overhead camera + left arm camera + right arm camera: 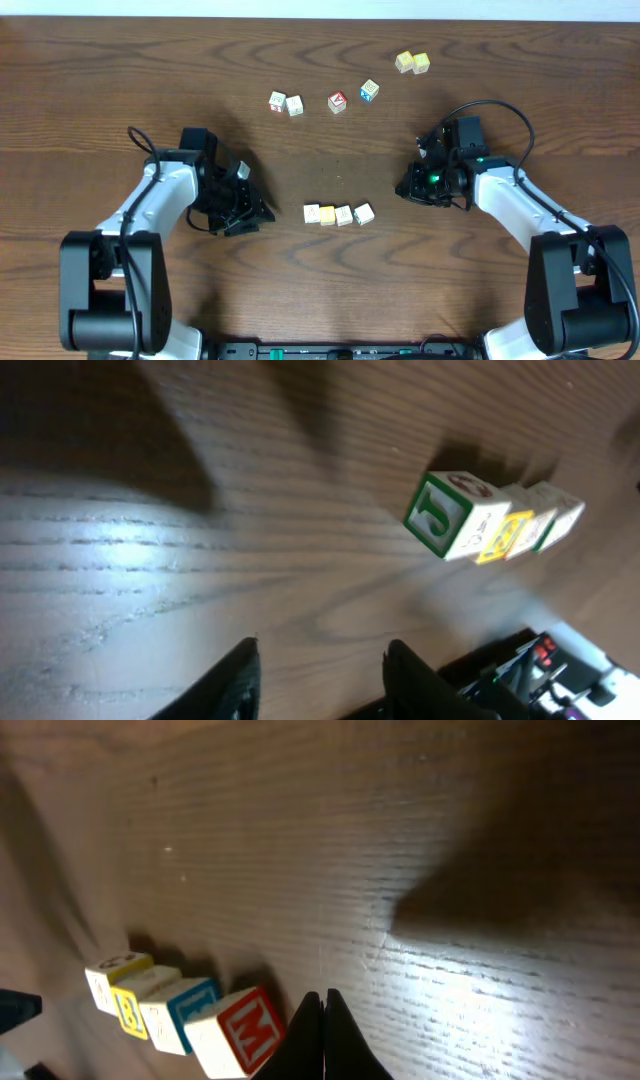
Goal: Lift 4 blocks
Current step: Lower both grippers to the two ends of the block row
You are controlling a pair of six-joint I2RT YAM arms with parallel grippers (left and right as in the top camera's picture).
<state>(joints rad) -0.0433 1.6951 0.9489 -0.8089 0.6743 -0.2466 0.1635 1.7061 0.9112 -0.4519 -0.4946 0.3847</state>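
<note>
While left pincer (pixel 260 213) and right pincer (pixel 401 187) flank them, blocks (pixel 338 214) lie untouched.

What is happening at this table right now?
Two robot arms flank a row of four blocks in the middle of the table. The left gripper is at the row's left end, open with nothing between its fingers. The right gripper is near the right end, shut and empty. All four blocks rest on the wood, none lifted yet. Six other blocks lie farther back, untouched.
</note>
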